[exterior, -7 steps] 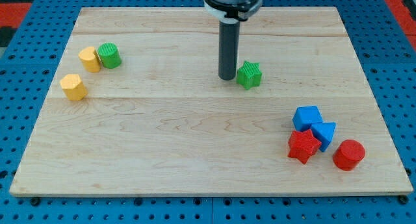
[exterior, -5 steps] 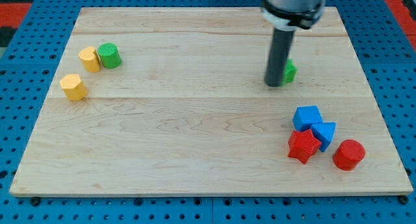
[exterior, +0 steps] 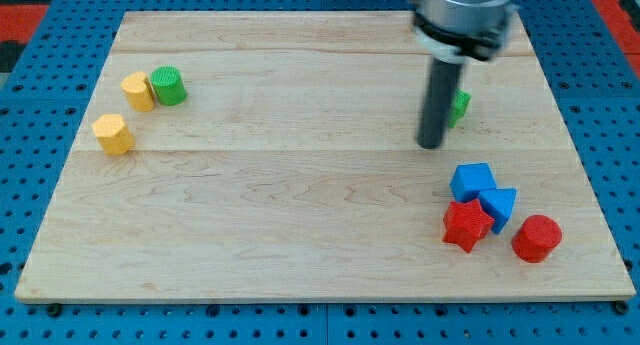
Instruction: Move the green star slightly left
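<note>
The green star (exterior: 459,107) lies at the upper right of the wooden board (exterior: 300,205), mostly hidden behind my rod; only its right edge shows. My tip (exterior: 430,144) rests on the board just left of and below the star, at its lower left side. I cannot tell whether the tip touches it.
A blue cube (exterior: 471,181), a second blue block (exterior: 498,206), a red star (exterior: 466,225) and a red cylinder (exterior: 537,238) cluster at the lower right, below the tip. A green cylinder (exterior: 169,85) and two yellow blocks (exterior: 138,90) (exterior: 113,133) sit at the upper left.
The green star has been pushed to the right, from the board's middle top to its upper right. My tip followed it right and has now moved slightly toward the camera.
</note>
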You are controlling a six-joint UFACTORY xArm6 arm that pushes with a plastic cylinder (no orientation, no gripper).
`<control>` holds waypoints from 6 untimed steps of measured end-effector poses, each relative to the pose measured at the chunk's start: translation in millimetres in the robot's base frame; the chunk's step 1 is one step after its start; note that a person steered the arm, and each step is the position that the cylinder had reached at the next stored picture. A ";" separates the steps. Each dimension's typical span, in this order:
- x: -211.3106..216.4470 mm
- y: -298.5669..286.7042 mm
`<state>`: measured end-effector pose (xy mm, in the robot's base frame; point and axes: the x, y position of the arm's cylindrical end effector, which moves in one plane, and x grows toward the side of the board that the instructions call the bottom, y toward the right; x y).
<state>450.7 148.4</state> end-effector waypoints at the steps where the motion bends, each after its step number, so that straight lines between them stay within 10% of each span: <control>1: 26.0 89.7; 6: 90.4 196.8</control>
<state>541.1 345.1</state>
